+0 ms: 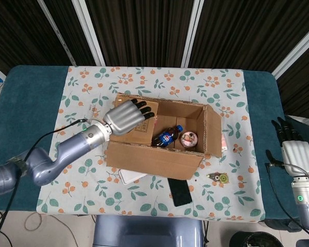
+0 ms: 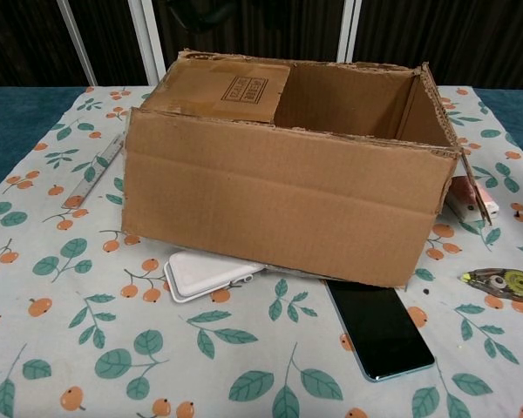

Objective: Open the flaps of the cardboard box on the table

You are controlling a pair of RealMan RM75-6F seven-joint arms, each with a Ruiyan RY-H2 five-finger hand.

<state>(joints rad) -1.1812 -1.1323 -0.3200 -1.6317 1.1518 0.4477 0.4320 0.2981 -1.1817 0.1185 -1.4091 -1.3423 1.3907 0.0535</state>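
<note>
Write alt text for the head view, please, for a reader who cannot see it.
The left hand reaches over the folded-in flap of a brown cardboard box on a floral tablecloth. A dark soda bottle lies inside; the right hand waits at the table's edge.

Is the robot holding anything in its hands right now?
No. The left hand hovers over the folded-in flap of the cardboard box, fingers spread, gripping nothing. The right hand is off to the side, holding nothing.

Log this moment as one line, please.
left hand: over folded-in flap of brown cardboard box | right hand: idle at table edge
</note>
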